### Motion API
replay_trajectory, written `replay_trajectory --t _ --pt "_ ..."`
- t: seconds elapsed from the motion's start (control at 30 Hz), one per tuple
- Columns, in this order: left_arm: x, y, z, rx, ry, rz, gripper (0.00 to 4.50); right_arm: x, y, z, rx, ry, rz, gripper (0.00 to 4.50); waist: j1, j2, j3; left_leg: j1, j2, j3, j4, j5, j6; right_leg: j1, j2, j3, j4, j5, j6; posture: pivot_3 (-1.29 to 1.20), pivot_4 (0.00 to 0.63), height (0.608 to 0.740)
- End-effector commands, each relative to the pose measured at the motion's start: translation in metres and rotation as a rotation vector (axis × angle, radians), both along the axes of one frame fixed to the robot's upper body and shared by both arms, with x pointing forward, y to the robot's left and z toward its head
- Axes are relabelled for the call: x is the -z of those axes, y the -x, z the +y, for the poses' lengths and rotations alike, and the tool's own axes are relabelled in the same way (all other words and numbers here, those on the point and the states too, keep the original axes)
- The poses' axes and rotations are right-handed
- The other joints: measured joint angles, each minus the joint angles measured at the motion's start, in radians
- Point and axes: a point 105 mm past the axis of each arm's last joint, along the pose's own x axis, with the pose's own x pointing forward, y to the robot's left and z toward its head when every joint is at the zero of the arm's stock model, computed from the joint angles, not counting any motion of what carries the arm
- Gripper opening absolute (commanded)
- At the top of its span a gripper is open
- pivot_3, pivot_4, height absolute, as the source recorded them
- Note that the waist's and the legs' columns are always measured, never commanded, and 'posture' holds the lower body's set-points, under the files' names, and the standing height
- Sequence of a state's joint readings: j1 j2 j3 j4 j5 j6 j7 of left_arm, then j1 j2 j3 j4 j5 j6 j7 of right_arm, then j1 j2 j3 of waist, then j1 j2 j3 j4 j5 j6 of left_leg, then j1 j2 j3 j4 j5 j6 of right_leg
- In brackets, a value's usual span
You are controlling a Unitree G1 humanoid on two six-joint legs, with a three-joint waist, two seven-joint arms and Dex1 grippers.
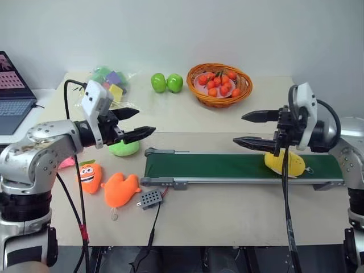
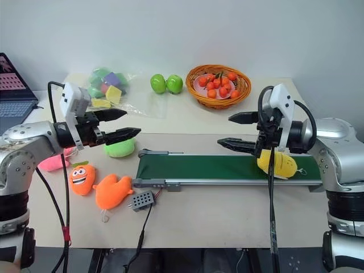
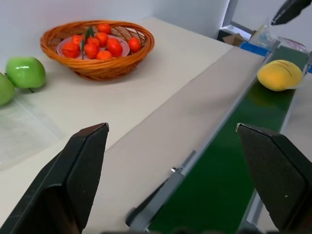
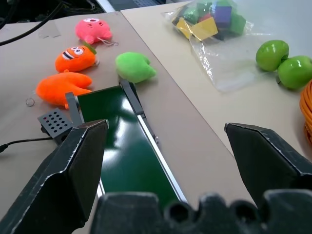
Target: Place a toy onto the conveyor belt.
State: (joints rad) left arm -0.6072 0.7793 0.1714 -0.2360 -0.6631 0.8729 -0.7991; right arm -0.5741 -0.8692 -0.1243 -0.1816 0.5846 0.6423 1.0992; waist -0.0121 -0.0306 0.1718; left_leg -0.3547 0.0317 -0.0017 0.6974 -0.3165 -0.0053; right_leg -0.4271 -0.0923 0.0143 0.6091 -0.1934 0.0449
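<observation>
the right tool (image 1: 256, 129) hangs above the right part of the belt with its two black fingers spread wide and nothing between them, pointing toward 9 o'clock in the head view. just below and behind its wrist, the yellow toy (image 1: 284, 162) lies on the green belt (image 1: 227, 166), near the belt's 3 o'clock end, free of any grip. the left tool (image 1: 133, 122) is likewise spread and empty, held in the air off the belt's 9 o'clock end and pointing toward 3 o'clock. under it sits a green plush (image 1: 124, 148) on the desk (image 1: 227, 210). at about 8 o'clock from the belt's left end lie an orange carrot plush (image 1: 90, 176) and an orange hand-shaped plush (image 1: 120, 190), with a small grey box (image 1: 150, 198) just beside the frame. at 12 o'clock, at the desk's far side, stand a basket of small oranges (image 1: 220, 84) and two green apples (image 1: 166, 83).
</observation>
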Motion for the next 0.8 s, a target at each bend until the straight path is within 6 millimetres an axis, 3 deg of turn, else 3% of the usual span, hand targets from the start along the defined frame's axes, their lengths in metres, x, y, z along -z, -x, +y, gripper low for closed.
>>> replay_trajectory --t 0.03,0.27,0.8 --pt "-0.016 -0.004 -0.009 0.031 0.013 -0.071 4.48 -0.016 0.008 -0.002 0.008 -0.025 -0.055 4.50 0.000 0.000 0.000 0.000 0.000 0.000 0.000 0.000 0.000 0.000 0.000 0.000 0.000 0.000 0.000 0.00 0.150 0.738" --pt "-0.028 -0.007 -0.016 0.062 0.074 -0.098 4.48 -0.018 0.010 -0.002 0.025 -0.029 -0.061 4.50 0.000 0.000 0.000 0.000 0.000 0.000 0.000 0.000 0.000 0.000 0.000 0.000 0.000 0.000 0.000 0.00 0.150 0.738" --pt "-0.028 -0.013 -0.015 0.046 0.070 -0.116 4.48 -0.021 0.008 -0.002 0.035 -0.031 -0.076 4.50 0.000 0.000 0.000 0.000 0.000 0.000 0.000 0.000 0.000 0.000 0.000 0.000 0.000 0.000 0.000 0.00 0.150 0.738"
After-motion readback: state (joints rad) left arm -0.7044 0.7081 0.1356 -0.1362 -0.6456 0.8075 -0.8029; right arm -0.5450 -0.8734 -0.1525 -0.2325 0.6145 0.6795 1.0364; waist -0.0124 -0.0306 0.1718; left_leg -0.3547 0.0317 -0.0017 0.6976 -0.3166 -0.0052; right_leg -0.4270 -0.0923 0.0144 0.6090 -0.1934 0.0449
